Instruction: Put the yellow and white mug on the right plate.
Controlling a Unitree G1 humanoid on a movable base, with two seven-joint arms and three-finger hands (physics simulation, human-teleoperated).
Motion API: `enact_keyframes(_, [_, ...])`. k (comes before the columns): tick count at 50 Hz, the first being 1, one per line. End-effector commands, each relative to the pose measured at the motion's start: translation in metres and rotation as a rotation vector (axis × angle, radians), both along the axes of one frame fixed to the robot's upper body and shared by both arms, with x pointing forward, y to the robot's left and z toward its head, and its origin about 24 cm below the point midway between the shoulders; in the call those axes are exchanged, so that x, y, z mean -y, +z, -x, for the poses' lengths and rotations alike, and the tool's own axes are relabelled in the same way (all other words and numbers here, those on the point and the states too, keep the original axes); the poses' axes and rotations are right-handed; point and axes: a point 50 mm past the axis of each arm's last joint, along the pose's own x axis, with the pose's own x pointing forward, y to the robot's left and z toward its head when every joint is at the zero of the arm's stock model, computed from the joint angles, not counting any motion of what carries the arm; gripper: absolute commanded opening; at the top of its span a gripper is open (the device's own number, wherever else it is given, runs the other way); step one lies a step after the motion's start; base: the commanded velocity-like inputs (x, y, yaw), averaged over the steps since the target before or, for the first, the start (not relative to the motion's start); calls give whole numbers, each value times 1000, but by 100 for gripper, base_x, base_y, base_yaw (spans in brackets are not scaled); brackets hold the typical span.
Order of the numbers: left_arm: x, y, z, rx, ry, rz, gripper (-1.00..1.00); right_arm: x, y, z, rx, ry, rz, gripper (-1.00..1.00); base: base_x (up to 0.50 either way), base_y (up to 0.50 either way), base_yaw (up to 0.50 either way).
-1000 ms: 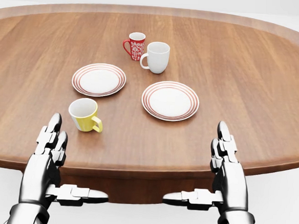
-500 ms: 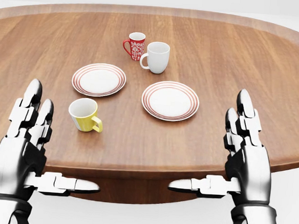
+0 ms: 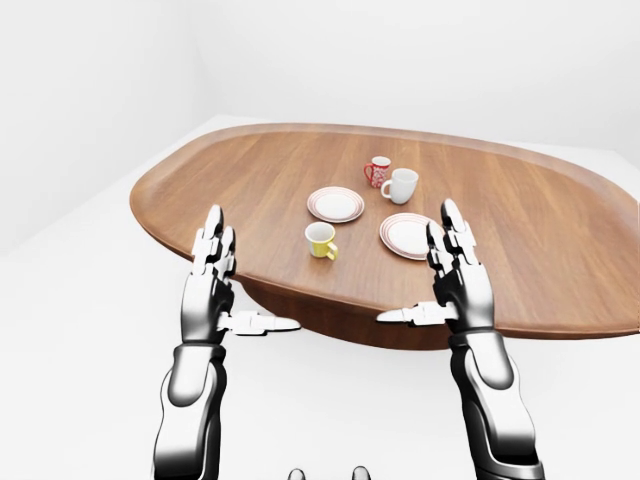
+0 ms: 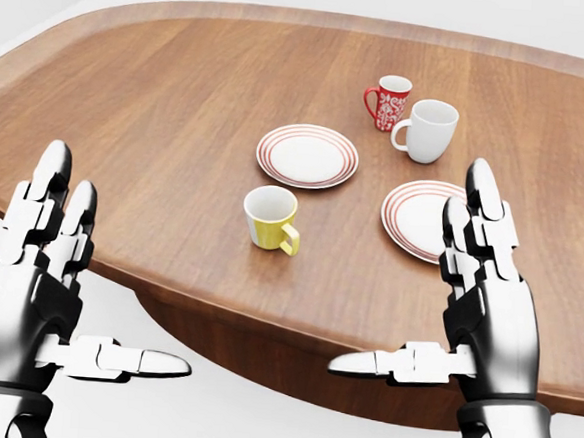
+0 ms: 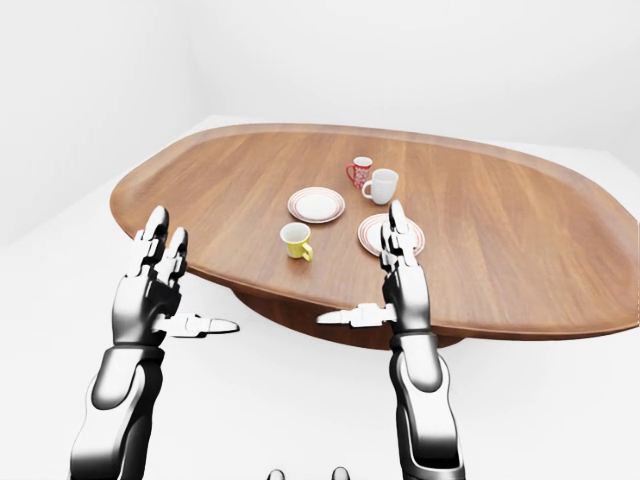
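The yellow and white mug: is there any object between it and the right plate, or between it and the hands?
Nothing visible blocks it. Bare wood lies between the yellow and white mug and the right plate. The white mug, red mug and left plate sit higher in the head view. Both open hands, left hand and right hand, hover at the table's near edge.

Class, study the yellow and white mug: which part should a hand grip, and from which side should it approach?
Grip the yellow and white mug round its body, coming from the head view's left: it stands upright, its handle points lower right, and nothing crowds that side. The left hand is probably better placed.
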Motion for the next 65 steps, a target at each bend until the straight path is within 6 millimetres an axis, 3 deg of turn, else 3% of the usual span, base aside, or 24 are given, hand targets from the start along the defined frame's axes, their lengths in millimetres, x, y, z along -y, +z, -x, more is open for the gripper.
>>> enact_keyframes(1, [1, 0, 0, -2, -4, -1, 100, -1, 4, -2, 16, -4, 23, 100, 0, 0, 0])
enact_keyframes(5, [1, -2, 0, -10, -6, -2, 100, 2, 13, 7, 66, 63, -100, 100, 6, 2, 0])
enact_keyframes(42, [3, -3, 1, -15, -14, -4, 100, -1, 0, 2, 1, 32, -1, 100, 47, 15, 0])
enact_keyframes(51, [3, -3, 1, -13, -16, -6, 100, -4, 2, 7, 9, 73, -6, 100, -1, 7, 0])
enact_keyframes(56, [3, -4, 2, -17, -17, -7, 100, -2, -2, 1, -8, 11, 10, 100, -10, 36, 0])
enact_keyframes(62, [4, -4, 1, -18, -19, -7, 100, 0, 10, 9, 52, 69, -80, 100, 12, 4, 0])
enact_keyframes(65, [5, -4, 3, -15, -24, -10, 100, -2, -2, 3, -10, 32, -13, 100, 16, 5, 0])
